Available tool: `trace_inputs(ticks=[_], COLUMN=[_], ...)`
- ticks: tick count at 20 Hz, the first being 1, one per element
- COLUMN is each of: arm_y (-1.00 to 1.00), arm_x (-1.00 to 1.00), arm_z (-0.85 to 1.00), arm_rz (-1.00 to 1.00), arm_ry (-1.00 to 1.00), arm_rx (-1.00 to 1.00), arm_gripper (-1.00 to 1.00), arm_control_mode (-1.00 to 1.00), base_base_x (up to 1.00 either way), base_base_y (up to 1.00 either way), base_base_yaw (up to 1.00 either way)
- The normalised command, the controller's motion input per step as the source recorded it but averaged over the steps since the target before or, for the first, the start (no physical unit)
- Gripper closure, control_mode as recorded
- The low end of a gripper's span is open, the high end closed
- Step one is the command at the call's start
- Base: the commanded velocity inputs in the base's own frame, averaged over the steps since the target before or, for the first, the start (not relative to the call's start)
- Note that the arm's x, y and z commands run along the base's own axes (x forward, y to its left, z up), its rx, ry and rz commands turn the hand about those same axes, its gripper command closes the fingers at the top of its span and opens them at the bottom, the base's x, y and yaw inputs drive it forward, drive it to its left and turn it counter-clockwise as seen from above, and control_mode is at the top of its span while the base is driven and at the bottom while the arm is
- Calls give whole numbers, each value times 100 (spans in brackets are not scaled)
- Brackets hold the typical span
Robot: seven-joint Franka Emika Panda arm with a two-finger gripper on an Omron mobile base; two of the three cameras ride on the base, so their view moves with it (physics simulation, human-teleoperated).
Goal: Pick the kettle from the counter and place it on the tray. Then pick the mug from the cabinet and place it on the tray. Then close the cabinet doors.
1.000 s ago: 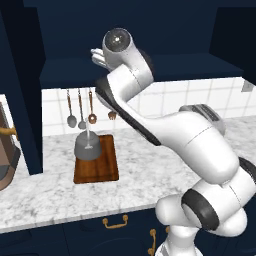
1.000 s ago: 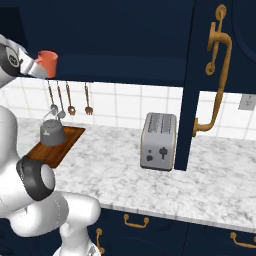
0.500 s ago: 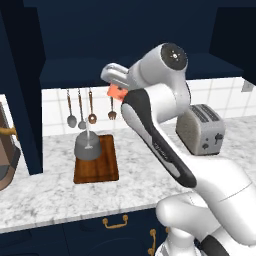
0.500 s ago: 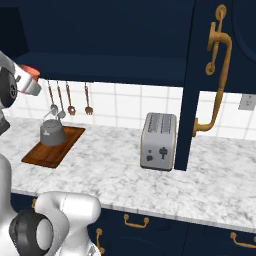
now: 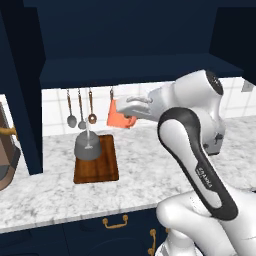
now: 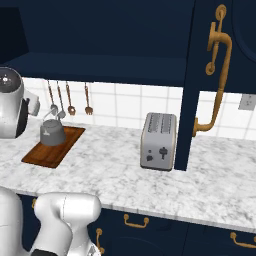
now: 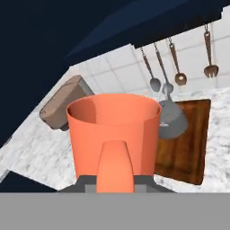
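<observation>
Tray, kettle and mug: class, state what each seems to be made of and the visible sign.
Tray: wood, by its reddish-brown grain, matte.
Kettle: probably metal, dull grey with a thin wire handle.
Mug: plain matte salmon-orange, perhaps ceramic or plastic; the look leaves it open.

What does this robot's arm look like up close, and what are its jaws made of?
The arm is glossy white, built of rounded, tube-like segments with dark grey bands and caps at the joints. One dark band carries small white lettering, too small to read. The hand is pale grey-white; its jaws are hard to make out here.
</observation>
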Motion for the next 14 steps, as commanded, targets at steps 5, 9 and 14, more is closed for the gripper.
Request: trace_inputs(ticks=[5, 9, 14], arm_y=[-2, -1, -8], arm_x=[-21, -3, 11], arm_z=[-83, -84, -59], arm_rz=[32, 25, 20], arm_ry=[-16, -43, -27], arm_rx=[-35, -50, -2], arm_gripper=[100, 100, 100], arm_control_mode=[-100, -100, -100], base_base_x=[0, 0, 0], base_base_y=[0, 0, 0], base_base_yaw=[0, 0, 0])
